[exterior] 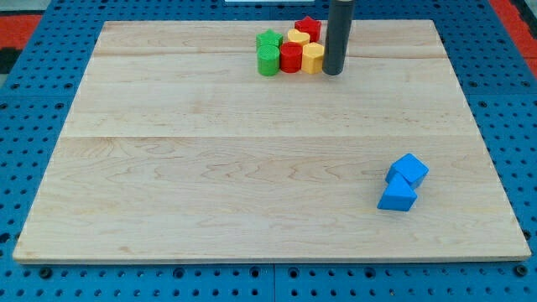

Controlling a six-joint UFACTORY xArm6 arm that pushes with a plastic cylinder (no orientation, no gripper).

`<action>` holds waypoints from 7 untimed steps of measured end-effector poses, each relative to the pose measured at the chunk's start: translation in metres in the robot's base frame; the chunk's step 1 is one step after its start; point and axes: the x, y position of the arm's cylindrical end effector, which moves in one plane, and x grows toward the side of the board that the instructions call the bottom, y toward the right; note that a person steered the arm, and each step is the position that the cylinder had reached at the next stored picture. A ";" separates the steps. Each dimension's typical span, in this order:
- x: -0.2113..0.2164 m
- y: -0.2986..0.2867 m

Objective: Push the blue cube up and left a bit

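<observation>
A pale wooden bench [252,168] lies on a blue pegboard [33,101] that frames it on every side, with a strip of red showing at the view's top corners. The arm carries no hand, only a straight dark rod, so there is nothing to spread or pinch; its tip [333,72] rests on the bench near the view's top edge.

Taking the tip as the landmark: just to its left, touching or almost touching it, stands a yellow hexagonal block [313,59]. Further left in the same row come a red cylinder [291,57] and a green cylinder [268,60], packed side by side. Behind that row, towards the view's top, sit a green block [268,39], a yellow block [297,37] and a red star-shaped block [309,28], all up and left of the tip.

The blue cube [409,169] is well apart from the tip, far down and to the right of it. A blue triangular block [397,196] touches the cube on its lower left side.
</observation>
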 end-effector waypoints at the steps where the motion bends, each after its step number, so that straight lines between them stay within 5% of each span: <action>1: -0.018 0.000; 3: 0.011 0.011; 5: 0.044 0.115; 7: 0.145 0.136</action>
